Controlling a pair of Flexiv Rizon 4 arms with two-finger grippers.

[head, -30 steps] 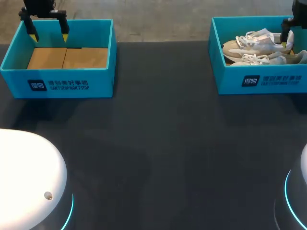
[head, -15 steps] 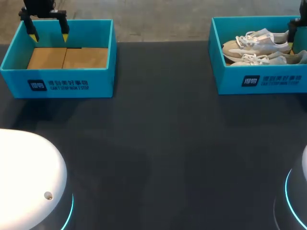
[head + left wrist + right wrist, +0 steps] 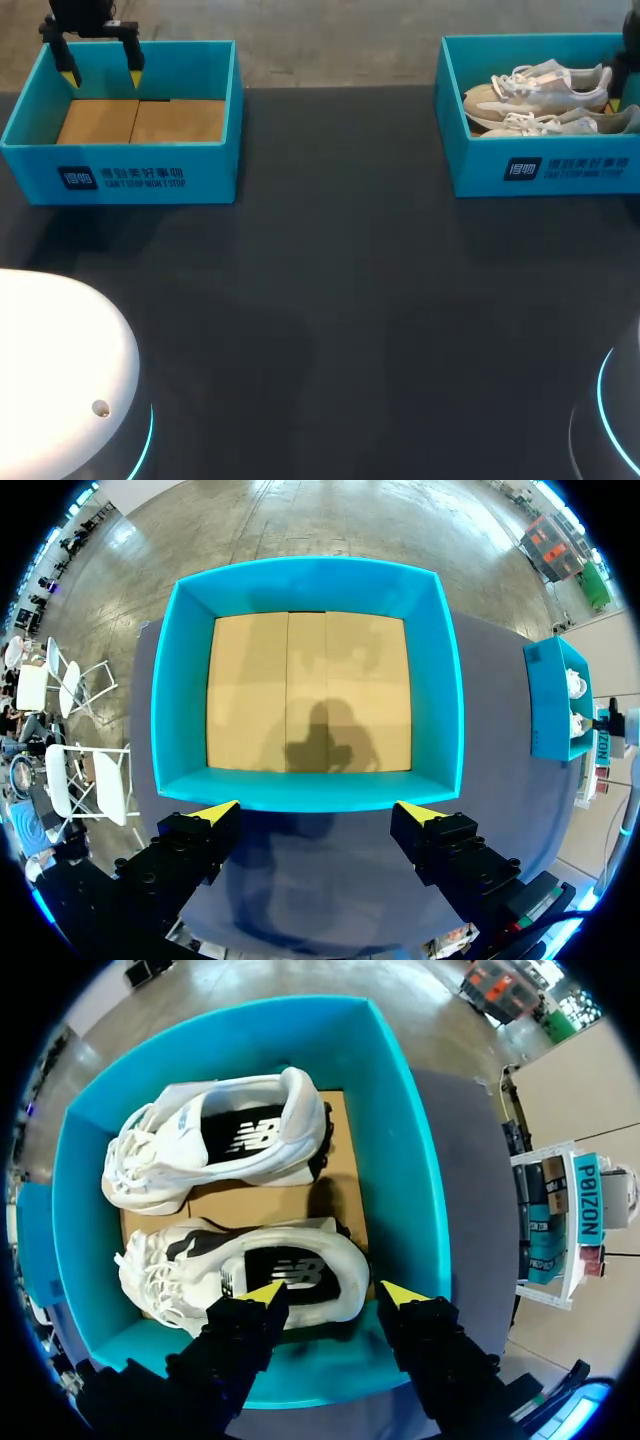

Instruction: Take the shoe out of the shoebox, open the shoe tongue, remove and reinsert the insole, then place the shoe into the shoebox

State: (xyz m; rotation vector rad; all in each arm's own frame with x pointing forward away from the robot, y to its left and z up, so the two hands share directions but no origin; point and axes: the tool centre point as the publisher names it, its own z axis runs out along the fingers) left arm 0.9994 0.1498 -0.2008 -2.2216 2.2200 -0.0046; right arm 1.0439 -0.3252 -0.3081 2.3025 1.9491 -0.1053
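- Right wrist view: our right gripper (image 3: 333, 1294), fingers parted, hovers over the heel of a white lace-up sneaker (image 3: 250, 1272) in the turquoise cardboard shoebox (image 3: 402, 1160).
- Our left gripper (image 3: 316, 810) gapes wide.

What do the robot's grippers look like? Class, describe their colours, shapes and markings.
Both the left gripper and the right gripper have black, blocky fingers dotted with small screws, each ending in a bright yellow, wedge-shaped tip.
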